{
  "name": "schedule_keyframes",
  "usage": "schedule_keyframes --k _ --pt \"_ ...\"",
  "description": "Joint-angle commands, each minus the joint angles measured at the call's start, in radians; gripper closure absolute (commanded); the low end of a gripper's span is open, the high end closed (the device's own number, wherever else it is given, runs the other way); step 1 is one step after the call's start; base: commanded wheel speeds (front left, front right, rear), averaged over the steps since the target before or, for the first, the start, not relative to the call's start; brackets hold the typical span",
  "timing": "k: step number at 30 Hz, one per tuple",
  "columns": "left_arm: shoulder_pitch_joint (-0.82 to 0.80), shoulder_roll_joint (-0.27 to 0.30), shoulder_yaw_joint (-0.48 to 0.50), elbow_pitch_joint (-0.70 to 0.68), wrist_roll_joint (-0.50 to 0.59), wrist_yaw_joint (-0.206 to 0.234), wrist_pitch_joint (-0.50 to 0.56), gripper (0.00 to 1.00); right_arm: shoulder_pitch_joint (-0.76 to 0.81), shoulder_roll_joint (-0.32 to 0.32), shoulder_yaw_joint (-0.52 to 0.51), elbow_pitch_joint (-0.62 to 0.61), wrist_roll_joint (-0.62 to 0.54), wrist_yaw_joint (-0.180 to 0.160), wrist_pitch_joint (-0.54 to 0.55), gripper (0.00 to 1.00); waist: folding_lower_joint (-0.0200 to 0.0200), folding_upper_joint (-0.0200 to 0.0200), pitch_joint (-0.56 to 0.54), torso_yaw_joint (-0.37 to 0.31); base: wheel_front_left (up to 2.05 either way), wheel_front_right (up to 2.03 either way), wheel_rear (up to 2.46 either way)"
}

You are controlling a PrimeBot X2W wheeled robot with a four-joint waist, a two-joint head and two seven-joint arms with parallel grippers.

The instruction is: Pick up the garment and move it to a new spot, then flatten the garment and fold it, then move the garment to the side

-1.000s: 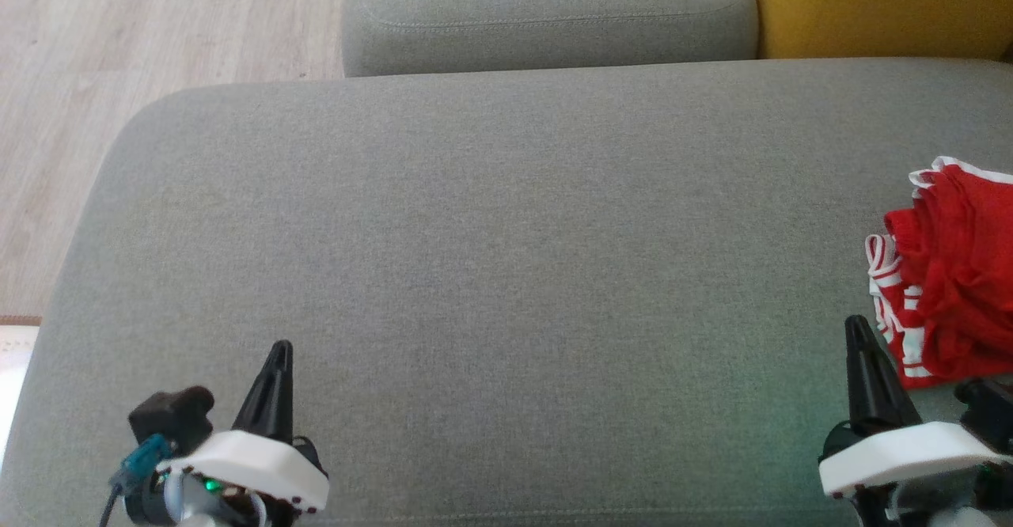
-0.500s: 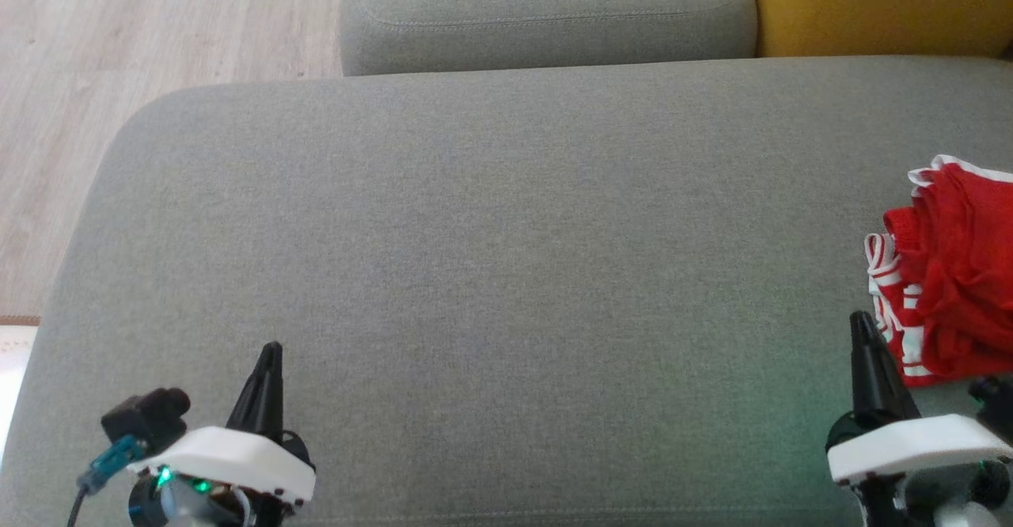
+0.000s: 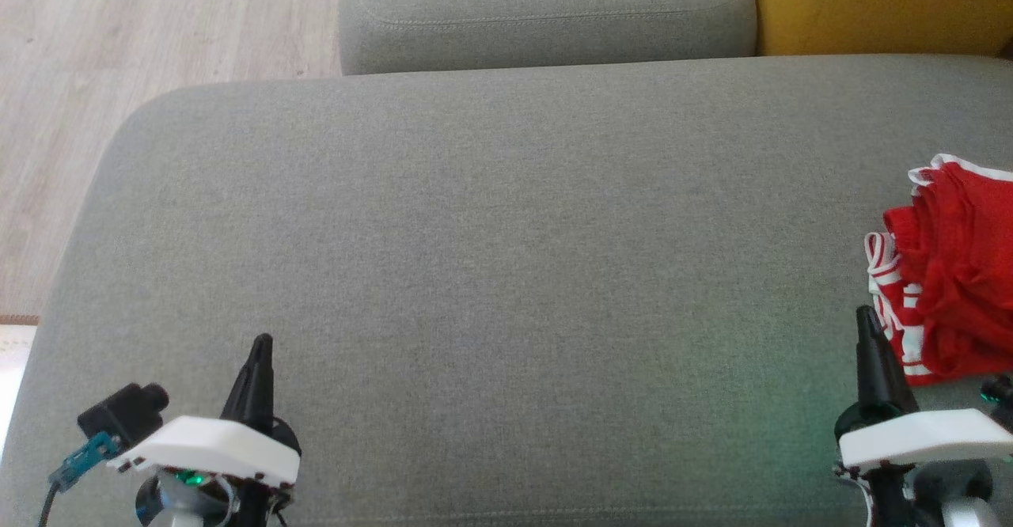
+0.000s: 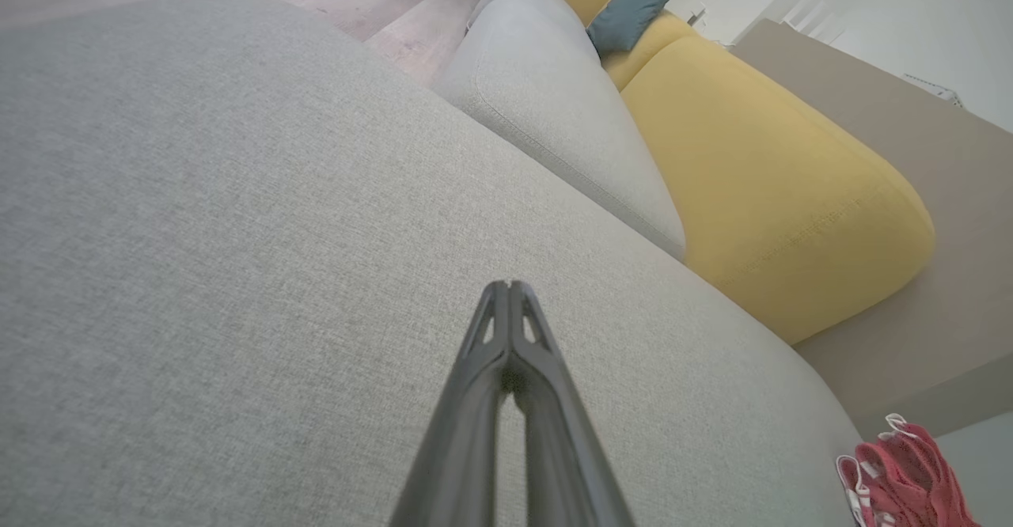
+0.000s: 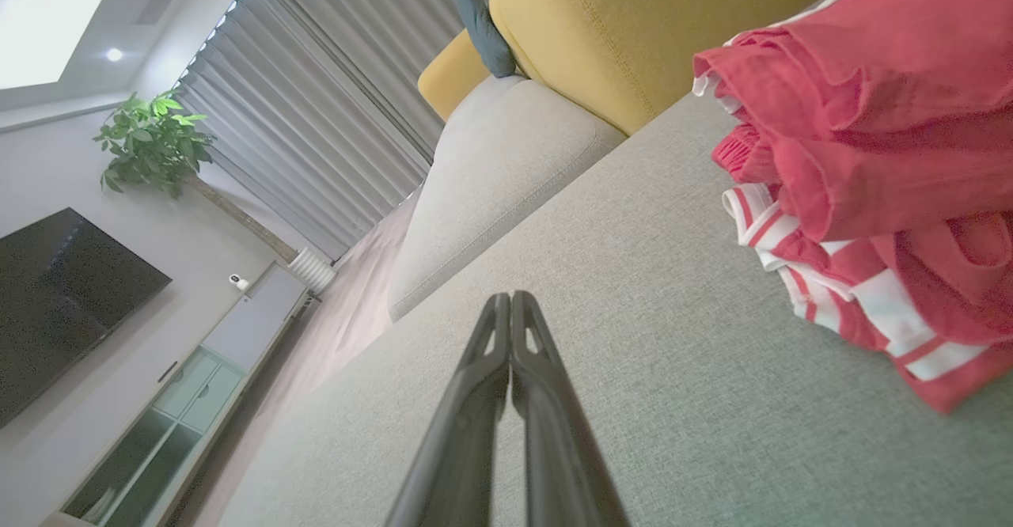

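On grey sofa cushion point(image 3: 506, 258), red garment point(image 3: 957, 274) at right edge, left tool point(image 3: 259, 343) and right tool point(image 3: 866, 315) closed, wood floor point(image 3: 119, 36)

Left end effector point(image 3: 260, 341) and right end effector point(image 3: 866, 313): long black tapering fingers point(image 3: 252, 388) above white shells point(image 3: 214, 444). Lower left: black camera block point(image 3: 119, 416), teal cable point(image 3: 79, 456), perhaps a green light point(image 3: 186, 477).

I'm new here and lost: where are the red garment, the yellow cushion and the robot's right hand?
red garment point(image 3: 961, 274): head view, its crumpled red middle.
yellow cushion point(image 4: 760, 171): left wrist view, its broad upper face.
right hand point(image 5: 510, 299): right wrist view, between its shut fingertips.
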Motion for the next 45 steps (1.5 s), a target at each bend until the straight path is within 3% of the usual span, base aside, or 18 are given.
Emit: schedule_keyframes --k 1,45 --pt "-0.055 0.0 0.033 -0.025 -0.04 -0.009 0.008 1.0 -0.052 -0.014 0.002 -0.024 0.042 0.0 0.004 1.0 0.0 0.0 0.0 0.0 0.0 0.0 0.0" --pt "-0.095 -0.034 0.146 -0.004 -0.513 -0.063 0.114 1.0 -0.124 -0.018 -0.011 0.059 0.535 -0.001 0.048 1.0 0.0 0.0 0.005 -0.006 0.0 0.0 0.0"
